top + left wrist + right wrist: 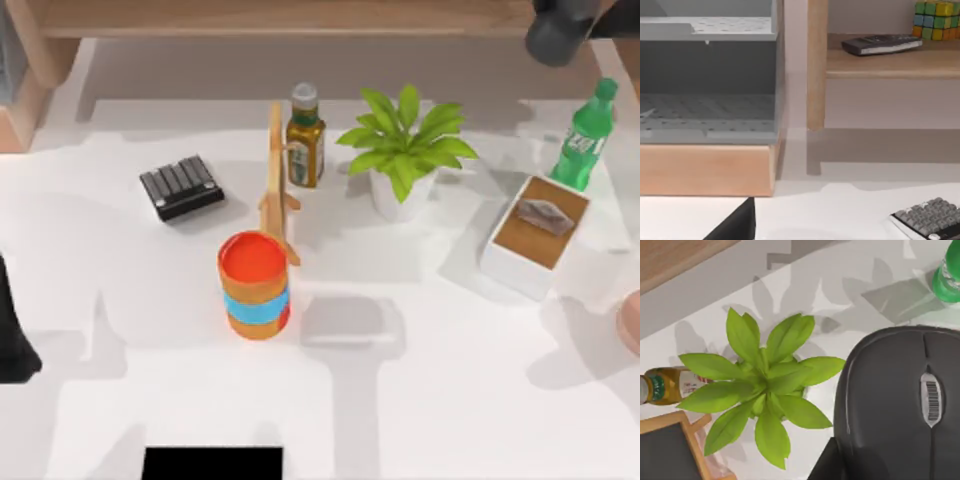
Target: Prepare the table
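Table (450,400): plain white. Can (256,286): orange w/ blue band, red top. Plant (405,140): bright green leaves, white pot. Bottle (586,138): green. Oil bottle (305,137): amber, green label. Calculator (182,187): dark grey. Mouse (900,405): black. Cube (936,19): multicolour squares.

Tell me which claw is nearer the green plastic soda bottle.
Right. The right claw hangs just beyond the green plastic soda bottle, far right; the left claw sits at the left edge of the white table.
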You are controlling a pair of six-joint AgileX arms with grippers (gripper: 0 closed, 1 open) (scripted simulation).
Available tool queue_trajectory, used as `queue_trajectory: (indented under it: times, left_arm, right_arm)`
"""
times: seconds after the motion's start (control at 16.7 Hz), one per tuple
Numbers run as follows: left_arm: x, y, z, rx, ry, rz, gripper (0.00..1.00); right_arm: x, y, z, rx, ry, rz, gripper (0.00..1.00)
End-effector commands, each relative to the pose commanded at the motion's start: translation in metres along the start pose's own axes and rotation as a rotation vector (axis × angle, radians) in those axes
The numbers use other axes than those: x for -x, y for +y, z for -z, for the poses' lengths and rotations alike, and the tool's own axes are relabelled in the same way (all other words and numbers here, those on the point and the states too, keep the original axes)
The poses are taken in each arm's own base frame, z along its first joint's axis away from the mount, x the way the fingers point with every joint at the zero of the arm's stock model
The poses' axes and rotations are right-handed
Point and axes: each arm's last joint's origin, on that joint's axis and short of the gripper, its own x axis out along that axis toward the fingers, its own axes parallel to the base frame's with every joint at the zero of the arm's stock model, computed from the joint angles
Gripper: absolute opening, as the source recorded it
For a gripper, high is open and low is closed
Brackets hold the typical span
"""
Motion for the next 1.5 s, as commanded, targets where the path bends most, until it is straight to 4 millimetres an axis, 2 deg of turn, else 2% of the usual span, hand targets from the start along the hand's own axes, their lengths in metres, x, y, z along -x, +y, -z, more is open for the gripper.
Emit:
queue_trajectory:
  times: [0.24, 0.48, 0.66, 0.78, 0.9, 1.02, 1.14, 1.5]
  left_arm:
    - [0.000, 0.000, 0.000, 0.000, 0.000, 0.000, 1.00]
    - [0.000, 0.000, 0.000, 0.000, 0.000, 0.000, 1.00]
    - [0.000, 0.000, 0.000, 0.000, 0.000, 0.000, 1.00]
    - [0.000, 0.000, 0.000, 0.000, 0.000, 0.000, 1.00]
    - [0.000, 0.000, 0.000, 0.000, 0.000, 0.000, 1.00]
    - [0.000, 0.000, 0.000, 0.000, 0.000, 0.000, 1.00]
    - [0.000, 0.000, 0.000, 0.000, 0.000, 0.000, 1.00]
    - [0.000, 0.000, 0.000, 0.000, 0.000, 0.000, 1.00]
  right_arm:
    - [0.002, 0.072, 0.094, 0.079, 0.082, -0.125, 0.00]
    - [-0.016, 0.123, 0.203, 0.209, 0.204, -0.173, 0.00]
    - [-0.039, 0.138, 0.284, 0.315, 0.278, -0.136, 0.00]
    - [-0.060, 0.136, 0.331, 0.377, 0.310, -0.073, 0.00]
    - [-0.082, 0.128, 0.367, 0.426, 0.326, 0.009, 0.00]
    - [-0.099, 0.118, 0.390, 0.457, 0.332, 0.083, 0.00]
    - [-0.109, 0.111, 0.400, 0.473, 0.333, 0.126, 0.00]
    - [-0.109, 0.111, 0.398, 0.468, 0.334, 0.125, 0.00]
